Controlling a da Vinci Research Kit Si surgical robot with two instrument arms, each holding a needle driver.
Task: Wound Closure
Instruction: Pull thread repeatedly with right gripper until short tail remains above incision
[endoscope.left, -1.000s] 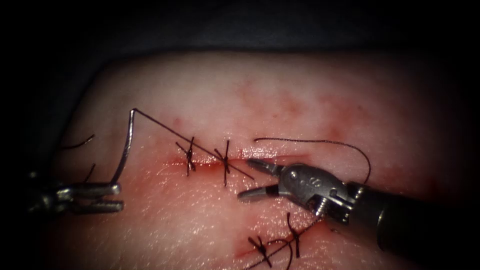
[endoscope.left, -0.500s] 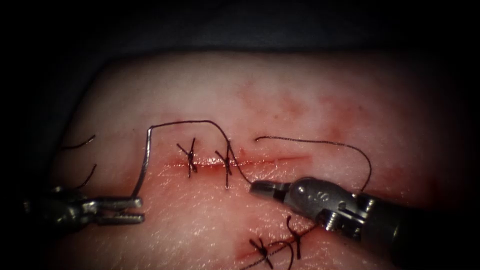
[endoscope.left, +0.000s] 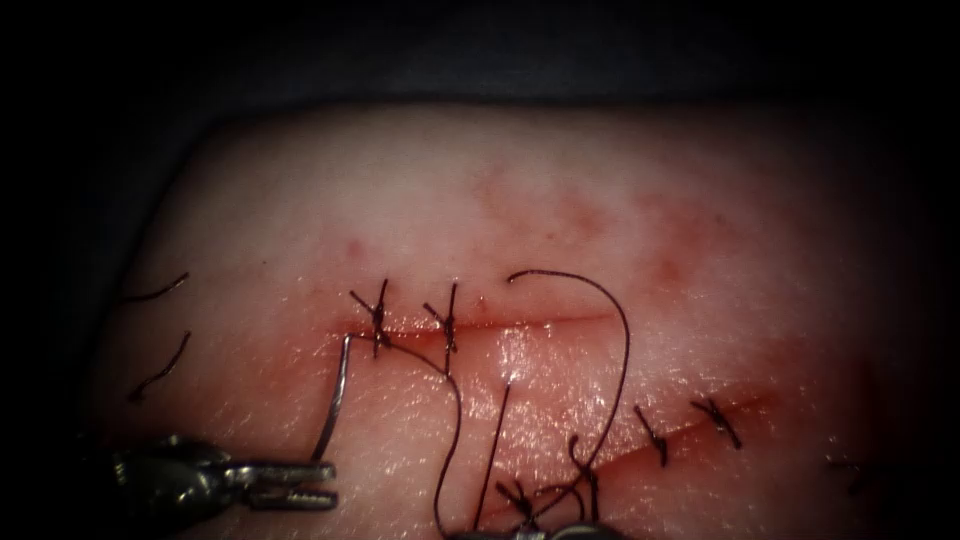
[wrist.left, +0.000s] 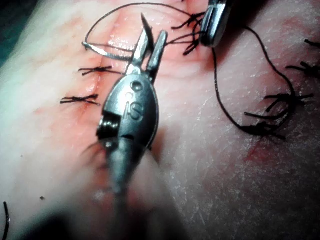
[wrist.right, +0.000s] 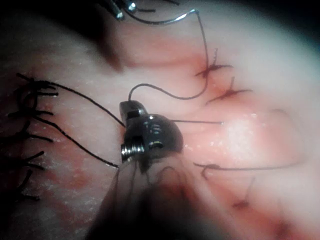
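My left tool (endoscope.left: 332, 482) sits low on the left of the tissue (endoscope.left: 560, 200), jaws shut on the curved needle (endoscope.left: 336, 400) near the end away from the thread. The needle stands free of the tissue, rising to the left end of the cut (endoscope.left: 540, 322). In the left wrist view the same jaws (wrist.left: 152, 30) pinch the needle (wrist.left: 102, 50). Thread (endoscope.left: 452, 440) runs from the needle past two stitches (endoscope.left: 380, 318) and down to my right tool (endoscope.left: 560, 530) at the lower edge. In the right wrist view its jaws (wrist.right: 131, 106) are shut on the thread (wrist.right: 165, 95).
A loose thread tail (endoscope.left: 622, 340) arcs above and right of the cut. A second stitched cut (endoscope.left: 700, 415) lies lower right, with knots (endoscope.left: 585, 470) near my right tool. Cut thread ends (endoscope.left: 160, 365) lie at far left. Red fluid tints the cut.
My right tool shut on the thread and drew it down to the lower edge. My left tool carried the needle right and down, and the taut thread went slack.
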